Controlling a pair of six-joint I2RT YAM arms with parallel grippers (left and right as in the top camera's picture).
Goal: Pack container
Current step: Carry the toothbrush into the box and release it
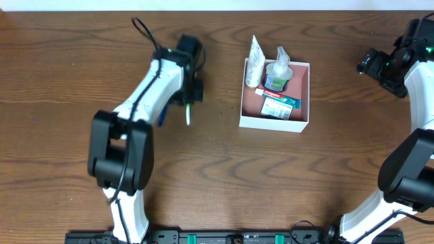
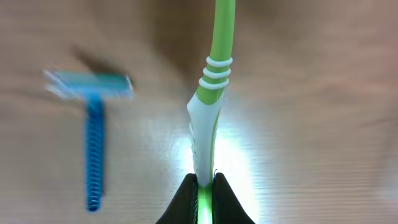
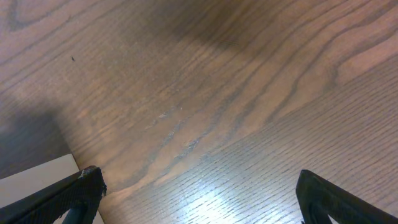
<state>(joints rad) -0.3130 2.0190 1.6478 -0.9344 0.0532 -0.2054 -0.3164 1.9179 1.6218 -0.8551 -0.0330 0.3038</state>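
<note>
Left gripper (image 2: 204, 184) tight on green toothbrush (image 2: 210, 106); right gripper (image 3: 199, 186) wide, empty, over wooden table (image 3: 217, 74).

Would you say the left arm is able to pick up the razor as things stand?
Probably not yet: the left fingers are shut on the toothbrush. The razor lies uncovered on the table close beside, so once freed, they likely could.
</note>
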